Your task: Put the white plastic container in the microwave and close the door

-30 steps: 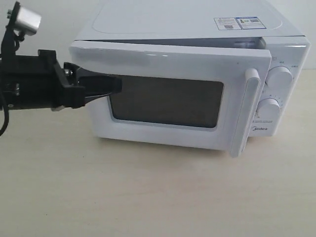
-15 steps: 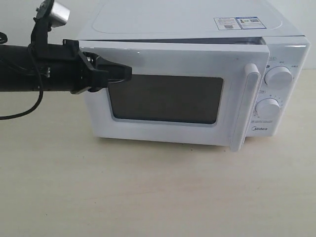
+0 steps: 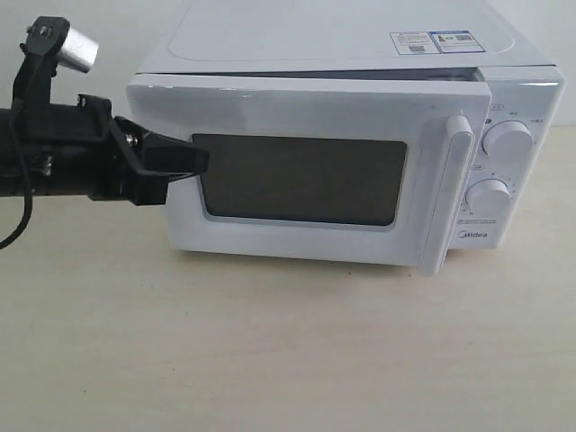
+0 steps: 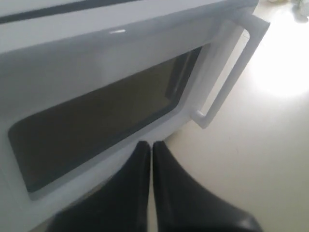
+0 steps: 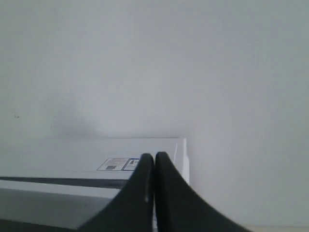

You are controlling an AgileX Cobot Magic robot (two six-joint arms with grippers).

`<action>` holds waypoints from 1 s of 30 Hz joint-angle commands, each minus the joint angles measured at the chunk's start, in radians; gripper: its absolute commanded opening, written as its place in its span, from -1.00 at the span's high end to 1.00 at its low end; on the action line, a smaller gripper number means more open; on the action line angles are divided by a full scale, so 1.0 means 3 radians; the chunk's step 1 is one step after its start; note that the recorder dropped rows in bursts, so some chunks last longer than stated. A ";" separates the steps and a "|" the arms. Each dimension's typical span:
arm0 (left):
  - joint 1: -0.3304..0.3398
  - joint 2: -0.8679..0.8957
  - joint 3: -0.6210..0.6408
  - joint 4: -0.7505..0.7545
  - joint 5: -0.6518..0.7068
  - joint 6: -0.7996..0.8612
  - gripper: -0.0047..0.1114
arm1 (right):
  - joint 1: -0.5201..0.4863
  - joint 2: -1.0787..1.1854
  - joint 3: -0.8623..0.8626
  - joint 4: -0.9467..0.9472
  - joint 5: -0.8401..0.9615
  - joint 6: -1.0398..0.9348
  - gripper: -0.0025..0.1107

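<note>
Left wrist view: holding left claw pinched closed and empty, hovering just beside the slightly ajar door, near its dark window. Holding right claw closed too, in front of the microwave, sitting toward the tabletop far edge.

We see a pale beige table carrying the white microwave, which stands on it toward twelve o'clock in the exterior view. The matte tabletop spreads before it from three through six to nine o'clock.
</note>
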 commanded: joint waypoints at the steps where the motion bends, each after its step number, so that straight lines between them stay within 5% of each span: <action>1: -0.0005 -0.0204 0.0200 -0.0197 -0.0032 -0.0011 0.84 | 0.0296 0.0930 -0.0305 -0.1007 0.0015 0.0748 0.96; 11: -0.0005 -0.0865 0.0626 -0.0246 -0.0280 -0.0011 0.84 | 0.1558 0.2576 -0.0464 -0.1637 -0.1911 0.0841 0.96; 17: -0.0005 -0.1254 0.0810 -0.0246 -0.0358 -0.0086 0.84 | 0.1633 0.2801 -0.0464 -0.1637 -0.2611 0.0856 0.96; 30: -0.0005 -0.1581 0.0919 -0.0246 -0.0373 -0.0177 0.84 | 0.1633 0.2801 -0.0464 -0.1580 -0.2620 0.1039 0.96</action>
